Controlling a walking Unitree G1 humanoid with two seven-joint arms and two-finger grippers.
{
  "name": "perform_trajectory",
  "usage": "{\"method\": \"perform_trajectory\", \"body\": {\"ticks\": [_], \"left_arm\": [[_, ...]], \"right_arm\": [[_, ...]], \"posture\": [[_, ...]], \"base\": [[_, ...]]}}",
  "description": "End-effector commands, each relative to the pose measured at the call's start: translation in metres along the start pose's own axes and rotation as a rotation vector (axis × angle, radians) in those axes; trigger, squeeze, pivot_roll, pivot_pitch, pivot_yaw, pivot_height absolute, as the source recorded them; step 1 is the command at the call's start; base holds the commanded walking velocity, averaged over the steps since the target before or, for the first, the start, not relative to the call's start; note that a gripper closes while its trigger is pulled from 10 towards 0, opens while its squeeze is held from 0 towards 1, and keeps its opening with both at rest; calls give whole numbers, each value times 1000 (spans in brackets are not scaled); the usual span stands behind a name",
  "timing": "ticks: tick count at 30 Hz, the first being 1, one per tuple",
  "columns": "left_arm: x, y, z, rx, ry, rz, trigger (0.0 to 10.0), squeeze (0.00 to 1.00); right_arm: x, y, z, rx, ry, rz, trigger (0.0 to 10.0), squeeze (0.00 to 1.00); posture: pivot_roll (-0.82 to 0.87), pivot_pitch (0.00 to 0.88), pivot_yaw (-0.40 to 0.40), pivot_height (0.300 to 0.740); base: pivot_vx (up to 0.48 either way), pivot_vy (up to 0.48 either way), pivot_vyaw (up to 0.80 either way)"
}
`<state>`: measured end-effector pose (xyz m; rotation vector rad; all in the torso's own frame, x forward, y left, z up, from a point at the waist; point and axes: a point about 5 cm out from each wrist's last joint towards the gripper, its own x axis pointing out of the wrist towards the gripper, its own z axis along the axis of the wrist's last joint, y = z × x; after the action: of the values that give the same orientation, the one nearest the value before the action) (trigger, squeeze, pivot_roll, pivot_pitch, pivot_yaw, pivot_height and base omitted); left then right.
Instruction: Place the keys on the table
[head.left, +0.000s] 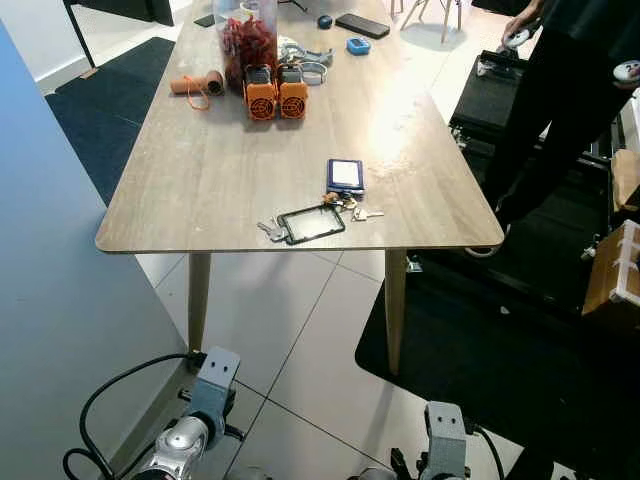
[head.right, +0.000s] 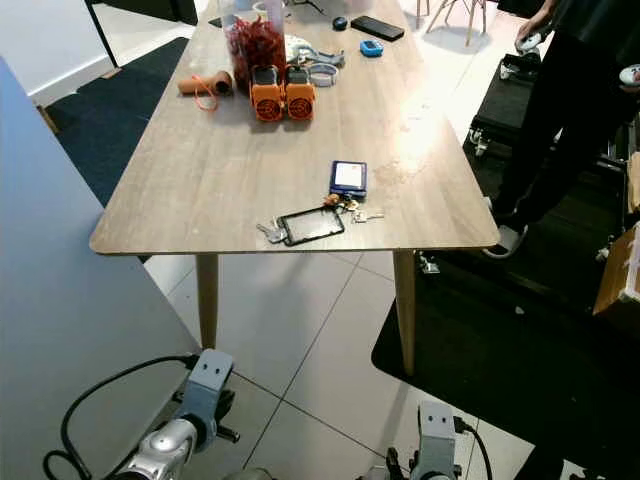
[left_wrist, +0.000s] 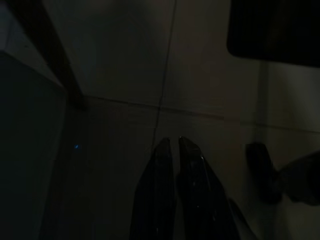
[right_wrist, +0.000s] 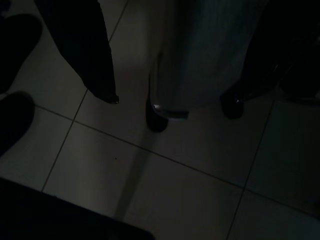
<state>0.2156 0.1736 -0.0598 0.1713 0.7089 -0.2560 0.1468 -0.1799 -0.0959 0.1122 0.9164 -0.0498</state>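
Note:
A bunch of keys (head.left: 353, 209) lies on the wooden table (head.left: 200, 180) near its front edge. The keys are joined to a black-framed clear tag (head.left: 312, 223), and another small key cluster (head.left: 270, 230) lies at the tag's left end. Just behind them is a blue card wallet (head.left: 345, 175). Both arms hang low in front of the table, the left arm (head.left: 190, 430) and the right arm (head.left: 445, 445) over the tiled floor. My left gripper (left_wrist: 172, 142) is shut with nothing in it. My right gripper has one finger (right_wrist: 85, 55) spread far to the side, open and empty.
A jar of red things (head.left: 245, 40), two orange devices (head.left: 277, 98), a phone (head.left: 362, 25) and small items sit at the table's far end. A person in black (head.left: 570, 90) stands at the right on a black mat. A grey panel (head.left: 50, 250) rises close on my left.

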Motion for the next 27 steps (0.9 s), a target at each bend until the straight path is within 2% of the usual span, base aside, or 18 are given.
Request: {"method": "perform_trajectory", "body": {"ticks": [1,27], "left_arm": [[-2,-3,-8,-11,22,-5,10000,0],[-3,-1,-10,-12,29,-1,10000,0]], "right_arm": [[0,2,1,-15,-8,11,10000,0],[0,4,1,-38,-2,24,10000,0]], "posture": [[70,53,-8,740],[73,55,-11,740]], "base": [[0,0,800],[0,0,800]]}}
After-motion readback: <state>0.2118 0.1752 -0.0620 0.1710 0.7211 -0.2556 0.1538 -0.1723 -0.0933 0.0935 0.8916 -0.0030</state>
